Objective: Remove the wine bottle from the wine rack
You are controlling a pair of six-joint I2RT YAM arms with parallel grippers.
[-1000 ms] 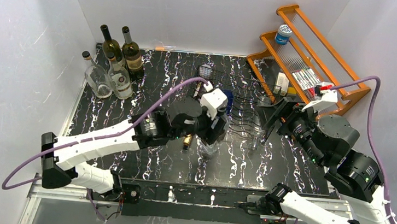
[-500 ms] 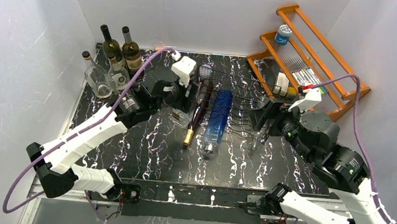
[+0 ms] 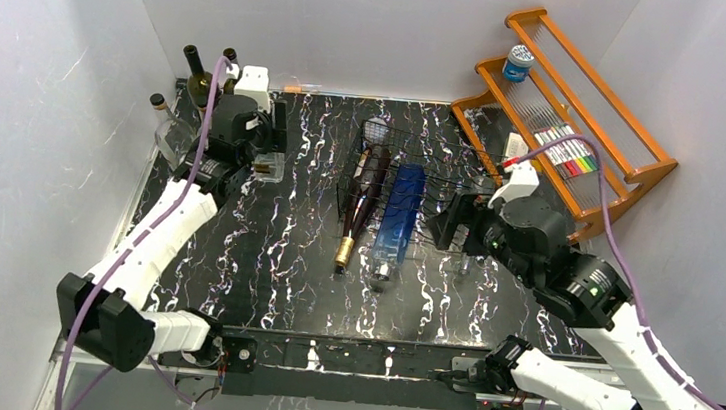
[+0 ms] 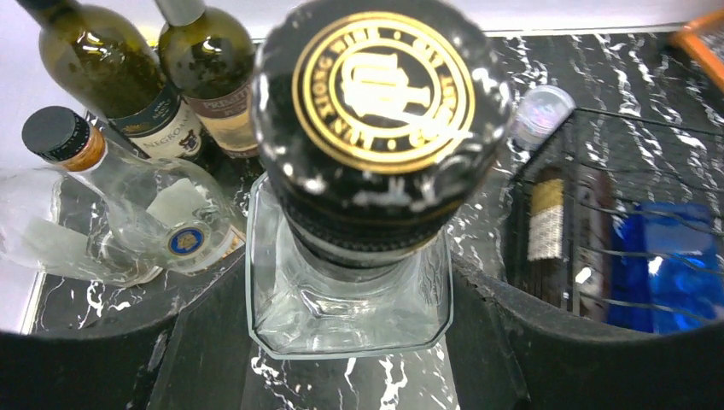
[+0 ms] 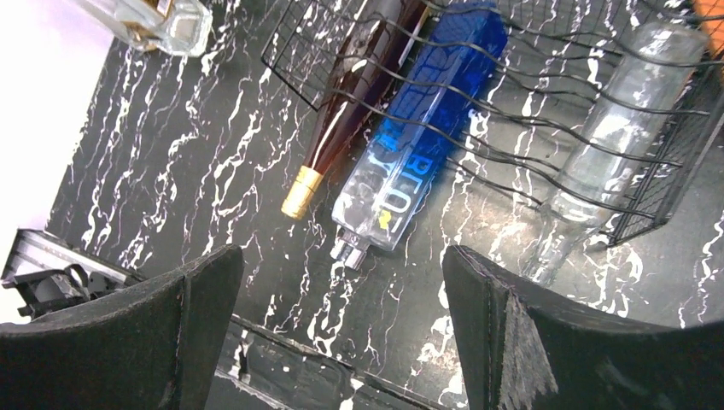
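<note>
The square bottle (image 4: pixel 350 307) is held around its wide body by the left gripper (image 3: pixel 267 154). It is held upright at the far left of the table (image 3: pixel 274 257), just beside the standing bottles (image 3: pixel 205 84), presumably so that it can be set on its base among them without tipping. Whether its base touches the table cannot be told. It is well apart from the rack (image 3: pixel 445 198), so it is judged as taken off. The right gripper (image 3: pixel 450 221) is spread wide and poised at the rack's right end, aimed over the brown bottle (image 3: pixel 364 197), blue bottle (image 3: pixel 399 214) and clear bottle (image 5: pixel 610 137) lying in the cradles, probably in readiness.
</note>
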